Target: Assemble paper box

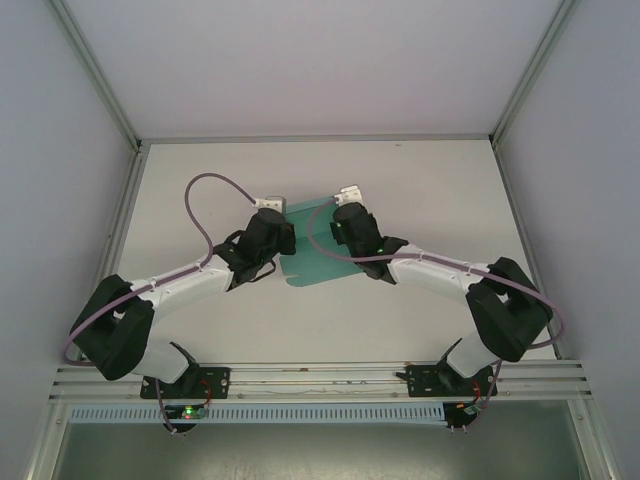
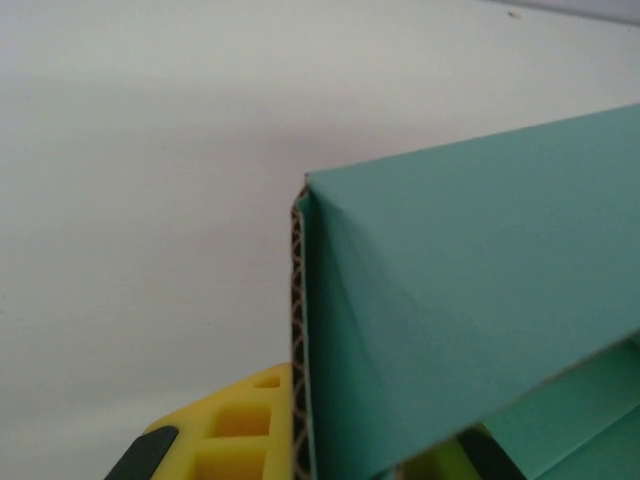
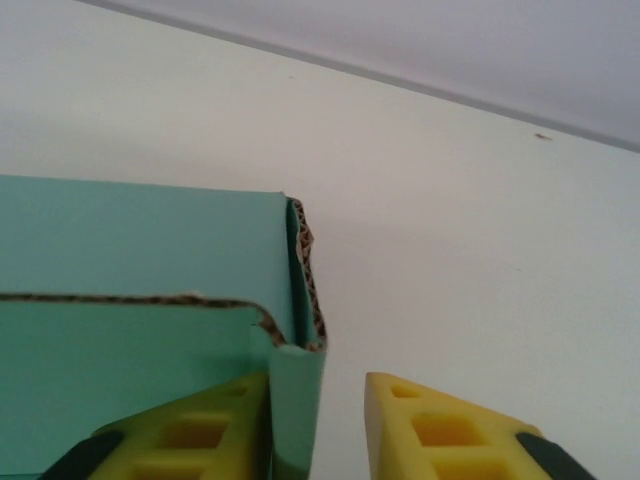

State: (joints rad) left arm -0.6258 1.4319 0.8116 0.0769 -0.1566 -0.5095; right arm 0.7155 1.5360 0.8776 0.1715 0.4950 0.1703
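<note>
On my left, the left hand (image 1: 270,232) is pinched tight on the paper box (image 1: 318,262), clamped on its left wall. In the left wrist view the corrugated cut edge of that wall runs straight down between the yellow fingers (image 2: 235,425). One finger is outside the wall, the other is tucked under the teal panel that slopes up and away to the hand's right. The box lies between my two hands over the white bench (image 1: 430,190), touching both, and I cannot tell whether it rests flat. Over to the right, the right hand (image 1: 345,222) is at the box's far right corner, fingers narrowly apart and gripping nothing. The box's folded right wall stands in the gap, just ahead of the hand and against its left finger (image 3: 190,435). Bare bench shows between that wall and the right finger (image 3: 450,430).
</note>
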